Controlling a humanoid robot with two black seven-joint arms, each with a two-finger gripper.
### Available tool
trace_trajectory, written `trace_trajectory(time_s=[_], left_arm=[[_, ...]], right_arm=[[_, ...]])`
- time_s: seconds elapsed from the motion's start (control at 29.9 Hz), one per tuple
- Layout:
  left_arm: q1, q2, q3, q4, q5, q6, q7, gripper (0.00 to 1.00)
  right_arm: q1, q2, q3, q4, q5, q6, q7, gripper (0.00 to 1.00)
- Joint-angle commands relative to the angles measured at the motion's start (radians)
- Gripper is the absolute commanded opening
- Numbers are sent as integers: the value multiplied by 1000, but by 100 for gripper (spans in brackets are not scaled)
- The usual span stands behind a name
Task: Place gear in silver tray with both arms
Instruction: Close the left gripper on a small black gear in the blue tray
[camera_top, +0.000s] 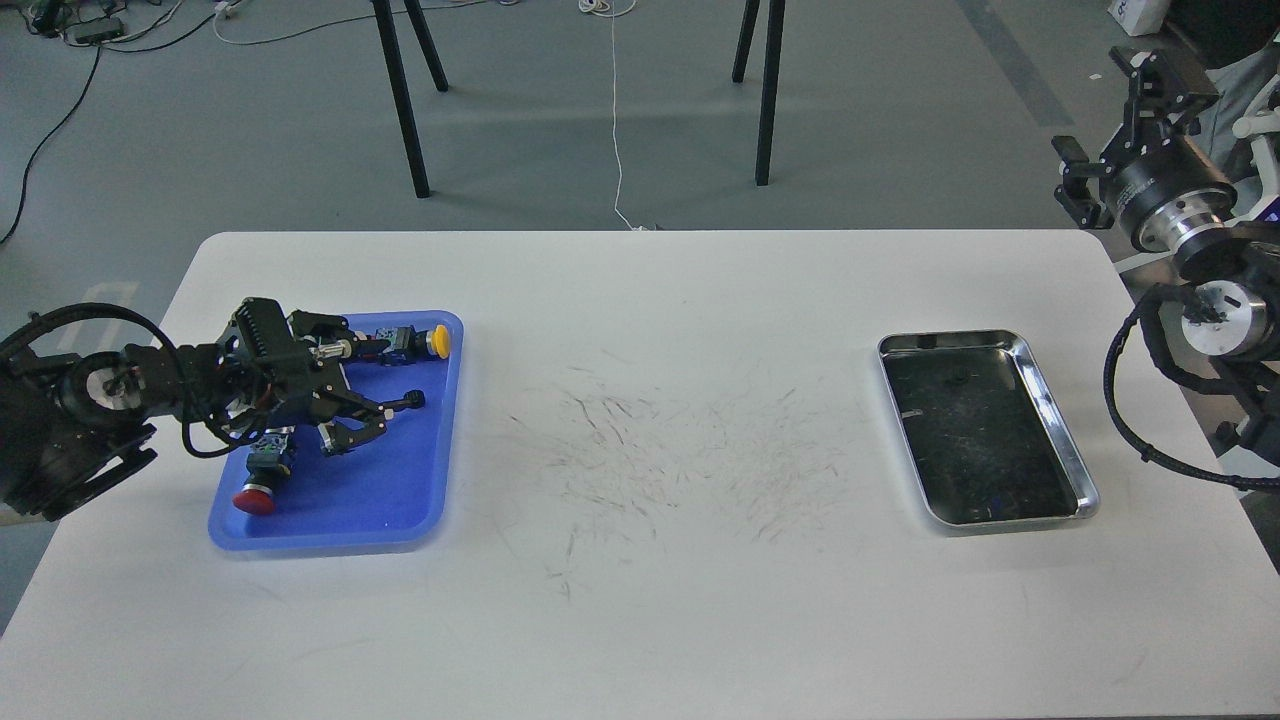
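A small black gear (417, 399) lies in the blue tray (390, 485) at the left of the table. My left gripper (385, 418) is down inside that tray and open. Its near fingertip is at the gear, and I cannot tell whether they touch. The far fingertip is apart from the gear. The silver tray (1062, 432) sits at the right of the table and looks empty. My right gripper (1108, 125) is raised off the table's far right corner, open, with nothing in it.
In the blue tray lie a red push button (256, 499) and a yellow push button (436, 342). The white table (660, 560) is scuffed in the middle. Black stand legs (405, 110) stand on the floor beyond the far edge.
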Motion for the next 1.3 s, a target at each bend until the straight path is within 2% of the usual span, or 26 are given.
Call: trace_trajectory(time_s=[0.0,0.74,1.27], left_arm=[[-2,-7,0,0,8,0,0,66],[7,-47,8,1,7,0,0,62],[9,-63,41,14,5,0,0,49]], right_arm=[[-5,-4,0,0,0,0,2,98],[-5,-7,-1,-2,-1,1,0,98],[-5,-29,-38,-2,-1,0,2,98]])
